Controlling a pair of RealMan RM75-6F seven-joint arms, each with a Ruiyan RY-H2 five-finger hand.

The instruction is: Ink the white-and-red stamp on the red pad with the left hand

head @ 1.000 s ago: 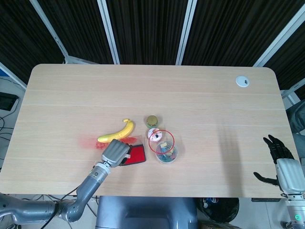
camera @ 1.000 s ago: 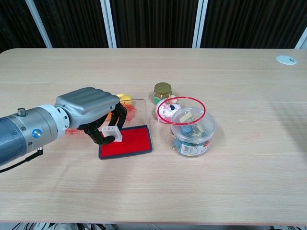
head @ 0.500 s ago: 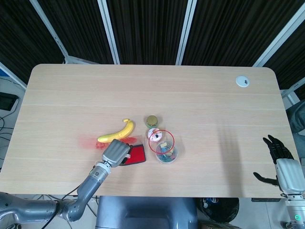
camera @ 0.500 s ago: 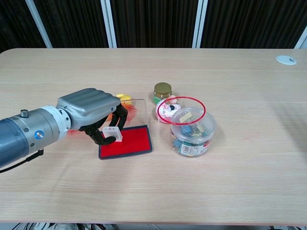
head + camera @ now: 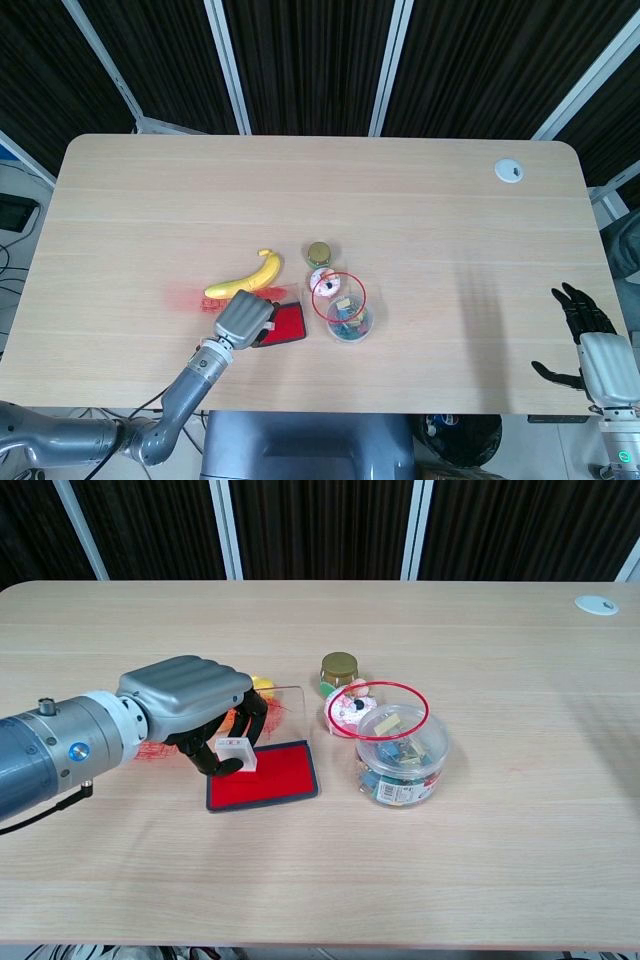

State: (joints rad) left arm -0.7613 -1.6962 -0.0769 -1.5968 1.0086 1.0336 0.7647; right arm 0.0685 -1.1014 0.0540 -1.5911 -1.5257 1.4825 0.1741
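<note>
My left hand (image 5: 185,702) grips a small white stamp (image 5: 235,754) and holds it at the left part of the red ink pad (image 5: 270,776), just at or slightly above its surface. In the head view the left hand (image 5: 243,320) covers the stamp and the pad's left side; only the pad's right half (image 5: 287,325) shows. My right hand (image 5: 590,338) hangs off the table's right edge with fingers spread, holding nothing.
A banana (image 5: 247,280) lies behind the pad. A gold-lidded jar (image 5: 339,670), a small round pink item (image 5: 350,709) and a clear tub of small items (image 5: 400,758) with a red ring over it stand to the right. A clear lid (image 5: 285,705) leans behind the pad.
The left hand has lifted slightly and shifted up with the stamp; the stamp sits a little higher over the pad than a second ago. The right hand has not moved.
</note>
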